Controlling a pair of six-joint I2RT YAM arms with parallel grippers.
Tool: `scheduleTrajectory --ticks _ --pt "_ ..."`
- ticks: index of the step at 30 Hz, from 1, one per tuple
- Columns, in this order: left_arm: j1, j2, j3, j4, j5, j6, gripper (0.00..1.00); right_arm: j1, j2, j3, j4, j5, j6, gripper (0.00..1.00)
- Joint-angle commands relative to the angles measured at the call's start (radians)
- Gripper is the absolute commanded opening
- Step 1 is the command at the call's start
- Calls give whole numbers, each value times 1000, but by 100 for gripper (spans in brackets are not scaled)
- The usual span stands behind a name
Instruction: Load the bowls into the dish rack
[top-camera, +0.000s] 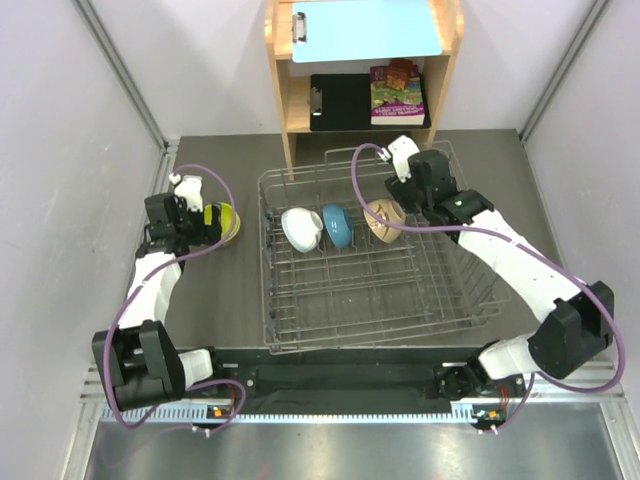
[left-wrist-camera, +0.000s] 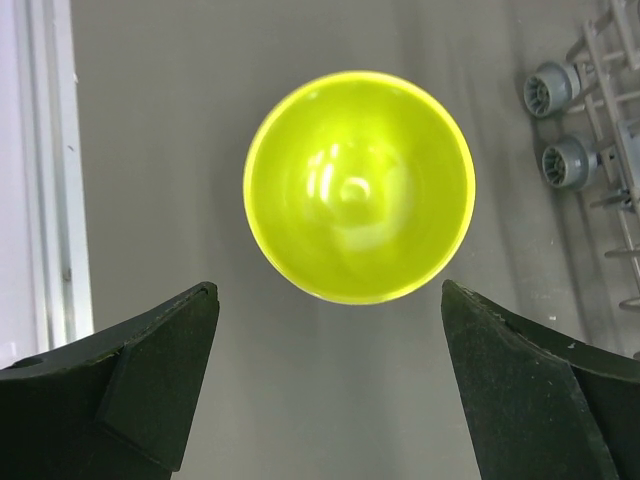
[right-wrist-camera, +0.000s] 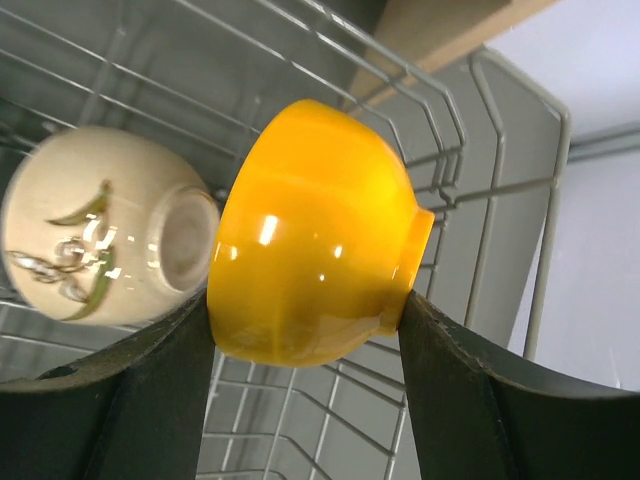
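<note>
left gripper (left-wrist-camera: 328, 292) spread wide above the lime green round bowl (left-wrist-camera: 358, 185); right gripper (right-wrist-camera: 305, 305) clamped on the glossy orange round bowl (right-wrist-camera: 310, 250).
the lime green round bowl sits upright on the dark grey table (top-camera: 220, 300), at 9 o'clock of the large silver wire dish rack (top-camera: 350, 290), clear of both black fingers. the orange one is held on its side among the rack's wires, just at 3 o'clock of a beige leaf-patterned bowl (right-wrist-camera: 100, 225); further toward 9 o'clock a blue bowl (top-camera: 337, 226) and a white bowl (top-camera: 300, 228) stand on edge.
</note>
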Motion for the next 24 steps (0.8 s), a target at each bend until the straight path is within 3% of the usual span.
scheduleTrajectory --ticks 1,10,24 --pt "7 -11 -20 62 22 -10 96 -48 24 -24 111 51 -25 0" --pt "9 -29 -28 57 30 -8 96 -112 104 -54 159 -5 -28 0" --pt "10 -39 -42 62 39 -17 96 -114 256 -27 225 60 -46 0"
